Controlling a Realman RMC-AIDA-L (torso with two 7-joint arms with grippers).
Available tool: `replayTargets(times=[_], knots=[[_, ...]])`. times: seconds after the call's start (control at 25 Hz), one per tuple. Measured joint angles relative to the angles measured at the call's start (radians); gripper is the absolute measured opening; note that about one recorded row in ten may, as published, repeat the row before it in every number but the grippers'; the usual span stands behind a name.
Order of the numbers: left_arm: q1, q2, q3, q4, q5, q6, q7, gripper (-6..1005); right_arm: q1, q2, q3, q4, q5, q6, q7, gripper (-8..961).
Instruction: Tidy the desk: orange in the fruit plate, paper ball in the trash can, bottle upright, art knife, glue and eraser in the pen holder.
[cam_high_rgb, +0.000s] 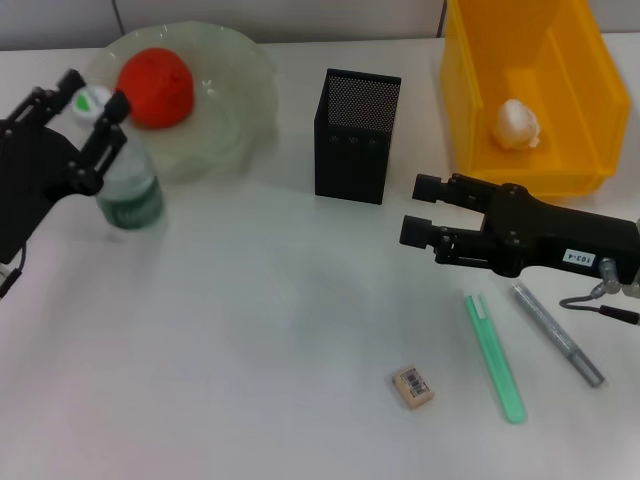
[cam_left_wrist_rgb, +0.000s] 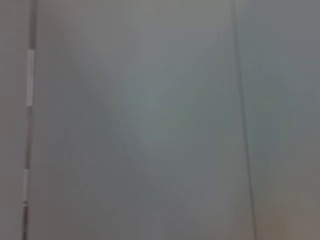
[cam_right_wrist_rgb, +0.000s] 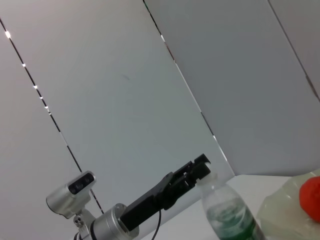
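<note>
The bottle (cam_high_rgb: 128, 185) stands upright on the desk (cam_high_rgb: 250, 330) at the far left, next to the fruit plate (cam_high_rgb: 235, 95). My left gripper (cam_high_rgb: 95, 92) is closed on the bottle, its fingers on either side of the white cap. The orange (cam_high_rgb: 155, 88) lies in the plate. The paper ball (cam_high_rgb: 517, 124) lies in the trash can (cam_high_rgb: 560, 170). My right gripper (cam_high_rgb: 420, 208) is open and empty, hovering right of the pen holder (cam_high_rgb: 355, 135). The eraser (cam_high_rgb: 412, 387) lies near the front. The right wrist view shows the bottle (cam_right_wrist_rgb: 227, 210), the left gripper (cam_right_wrist_rgb: 200, 167) and the orange (cam_right_wrist_rgb: 312, 197).
A slim green stick-shaped tool (cam_high_rgb: 495, 357) and a slim silver-grey one (cam_high_rgb: 558, 335) lie side by side on the desk below my right arm; I cannot tell which is the knife and which the glue. The left wrist view shows only a blank grey wall.
</note>
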Motion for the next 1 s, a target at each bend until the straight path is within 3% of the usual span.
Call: replayTargets(times=[0.24,0.36,0.44,0.52,0.64,0.72,0.84,0.88,0.92,1.0], knots=[[0.014,0.005,-0.001,0.011,-0.010,0.032,-0.009,531,0.001,-0.001,0.003,-0.001,0.000,-0.003,0.000,852],[0.038,0.010,-0.001,0.051,-0.016,0.140,-0.071,765,0.003,-0.005,0.011,-0.016,0.001,-0.021,0.012,852],[0.071,0.014,0.000,0.119,-0.015,0.262,-0.160,797,0.000,-0.010,0.023,-0.026,0.002,-0.028,0.018,853],[0.097,0.024,0.011,0.175,-0.005,0.341,-0.236,830,-0.005,-0.016,0.051,-0.034,0.002,-0.030,0.021,853],[0.129,0.067,0.067,0.266,0.052,0.436,-0.365,846,-0.013,-0.023,0.095,-0.065,0.002,-0.043,0.040,853],[0.137,0.114,0.155,0.325,0.121,0.465,-0.450,846,-0.013,-0.032,0.108,-0.120,0.003,-0.058,0.108,853],[0.116,0.148,0.248,0.360,0.226,0.455,-0.532,846,0.003,-0.059,0.078,-0.286,-0.014,-0.086,0.302,853],[0.091,0.150,0.264,0.364,0.335,0.442,-0.561,846,0.016,-0.074,0.019,-0.426,-0.053,-0.099,0.464,853],[0.091,0.150,0.264,0.364,0.335,0.442,-0.561,846,0.016,-0.074,0.019,-0.426,-0.053,-0.099,0.464,853],[0.070,0.141,0.260,0.368,0.436,0.420,-0.573,846,0.026,-0.078,-0.049,-0.585,-0.124,-0.105,0.626,853]])
